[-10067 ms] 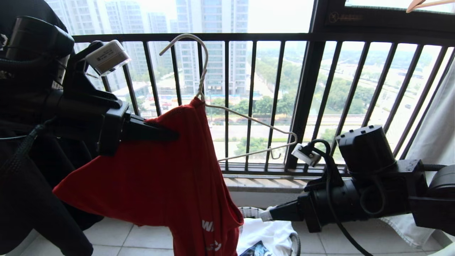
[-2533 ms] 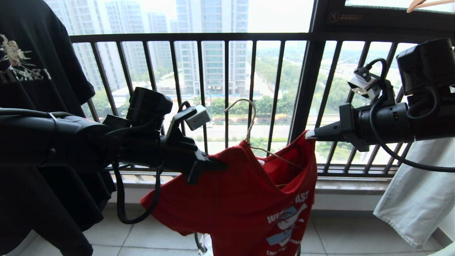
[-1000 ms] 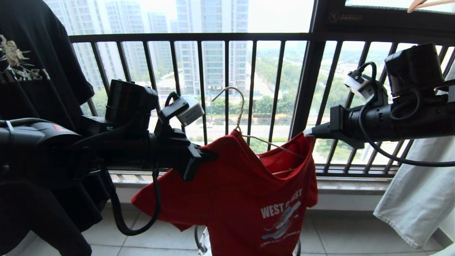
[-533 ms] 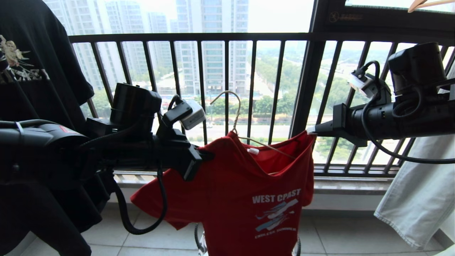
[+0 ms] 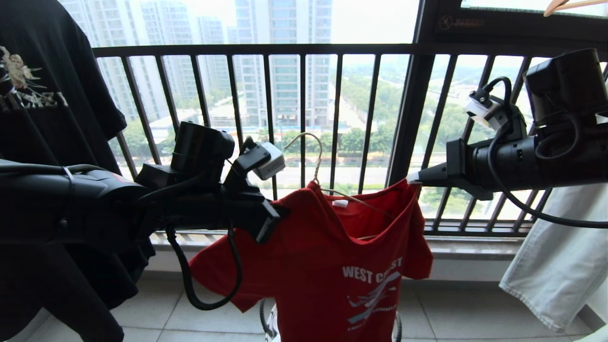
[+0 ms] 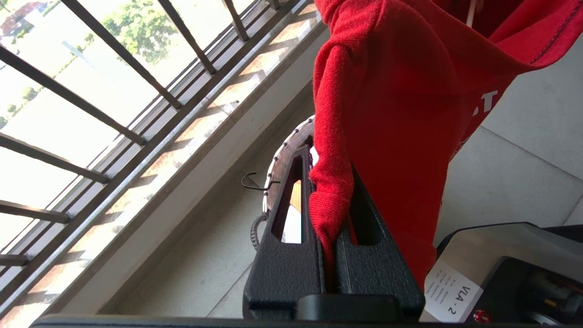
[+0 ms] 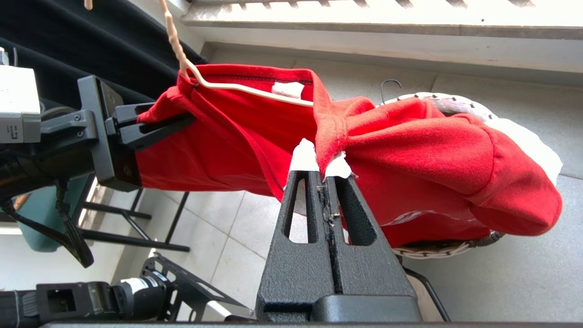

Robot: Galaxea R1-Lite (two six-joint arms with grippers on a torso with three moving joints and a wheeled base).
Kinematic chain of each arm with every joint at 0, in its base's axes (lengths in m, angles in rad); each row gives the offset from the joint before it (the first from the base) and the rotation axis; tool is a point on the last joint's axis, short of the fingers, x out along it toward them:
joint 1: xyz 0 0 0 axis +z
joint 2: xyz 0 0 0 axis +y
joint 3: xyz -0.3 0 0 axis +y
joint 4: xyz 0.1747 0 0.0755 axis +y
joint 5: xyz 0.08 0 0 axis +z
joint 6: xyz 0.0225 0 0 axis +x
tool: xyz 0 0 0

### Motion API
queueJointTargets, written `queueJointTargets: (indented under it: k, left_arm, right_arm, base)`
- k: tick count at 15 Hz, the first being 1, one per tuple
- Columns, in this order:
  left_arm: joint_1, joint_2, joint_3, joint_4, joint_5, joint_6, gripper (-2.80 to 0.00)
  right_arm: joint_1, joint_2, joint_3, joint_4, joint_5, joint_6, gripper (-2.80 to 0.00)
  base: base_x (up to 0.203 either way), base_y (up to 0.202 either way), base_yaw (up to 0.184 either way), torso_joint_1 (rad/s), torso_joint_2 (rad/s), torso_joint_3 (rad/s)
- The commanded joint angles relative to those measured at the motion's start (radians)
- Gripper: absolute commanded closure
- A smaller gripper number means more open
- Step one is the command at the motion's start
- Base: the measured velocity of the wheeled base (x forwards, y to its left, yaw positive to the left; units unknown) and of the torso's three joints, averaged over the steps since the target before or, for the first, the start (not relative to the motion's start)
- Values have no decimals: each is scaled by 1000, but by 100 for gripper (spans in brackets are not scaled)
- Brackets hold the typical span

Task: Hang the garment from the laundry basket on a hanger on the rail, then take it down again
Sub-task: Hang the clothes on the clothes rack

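Count: one red T-shirt [image 5: 342, 266]. One wire hanger [image 5: 317, 161]. One laundry basket [image 7: 455, 248]. Two robot hands: left hand [image 5: 280, 209], right hand [image 5: 411, 178]. One black T-shirt [image 5: 42, 95]. One pale garment [image 5: 560, 256].

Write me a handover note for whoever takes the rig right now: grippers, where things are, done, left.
Left gripper: shut on the red short-sleeved "WEST COAST" T-shirt, at its shoulder.
Right gripper: shut on the T-shirt's other shoulder edge.
Thin pale wire hanger: inside the T-shirt's neck, hook sticking up free, held in mid-air before the black barred window railing.
Round white-mesh laundry basket: on the floor tiles below the T-shirt.
Done: T-shirt out of the basket and on the hanger.
Left: hook it on the rail, not in view; then take it down.
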Motion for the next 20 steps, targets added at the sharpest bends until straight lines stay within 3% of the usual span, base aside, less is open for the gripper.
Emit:
queueJointTargets:
  k: [1, 4, 9, 17, 20]
  left_arm:
    - [-24, 12, 6, 0, -5, -1, 0]
    - [-54, 22, 9, -5, -4, -13, 0]
    - [-89, 18, 97, -204, -38, -55, 0]
    - [-39, -53, 100, -202, -28, -43, 0]
    - [-40, -62, 100, -197, -25, -41, 0]
  right_arm:
    - [23, 1, 3, 2, 1, 3, 0]
    - [26, 2, 4, 3, 1, 5, 0]
    - [6, 6, 0, 3, -11, -1, 0]
    - [-103, -3, -4, 19, -13, -137, 0]
    - [-151, 3, 3, 46, -13, -235, 0]
  base:
    - [0, 0, 0, 0, 0, 0]
    - [0, 0, 0, 0, 0, 0]
    - [0, 0, 0, 0, 0, 0]
    - [0, 0, 0, 0, 0, 0]
    - [0, 0, 0, 0, 0, 0]
